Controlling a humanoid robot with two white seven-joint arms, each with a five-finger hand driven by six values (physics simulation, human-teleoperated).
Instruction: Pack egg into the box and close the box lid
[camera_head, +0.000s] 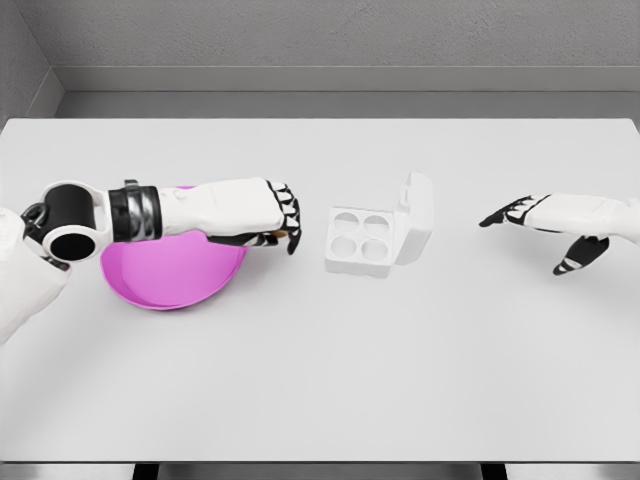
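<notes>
Left hand (262, 212) over pink bowl (170, 278), contents hidden; bit of brown egg at the fingers.

White table (320, 380) w/ grey walls (350, 35) behind, even light.

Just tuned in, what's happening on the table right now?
The left hand reaches over the pink bowl, with something brownish at its fingertips, possibly the egg. The white egg box sits open, lid up, all four cups empty. The right hand hovers open to the right of the box, holding nothing.
</notes>
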